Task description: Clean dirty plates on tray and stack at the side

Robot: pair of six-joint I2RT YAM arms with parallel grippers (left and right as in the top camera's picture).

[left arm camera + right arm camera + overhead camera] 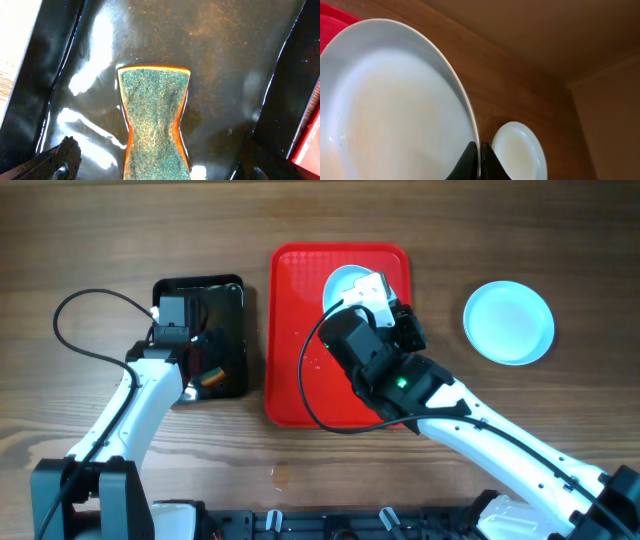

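Over red tray [300, 380] | right pincer [479, 160] clamped on tilted plate [395, 110] rim | left pincer [157, 167] spread wide astride sponge [155, 105] in black tray [225, 50] | another plate [508, 322] on table [100, 240]

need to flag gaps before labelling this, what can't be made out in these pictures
1. Overhead: the right arm covers most of the held plate and the middle of the red tray; a third plate is nowhere visible.
2. Right wrist: that plate runs off the left and bottom edges, so part of its face is unseen.
3. Left wrist: the bottom edge cuts off the sponge; the jaws show only as dark tips.
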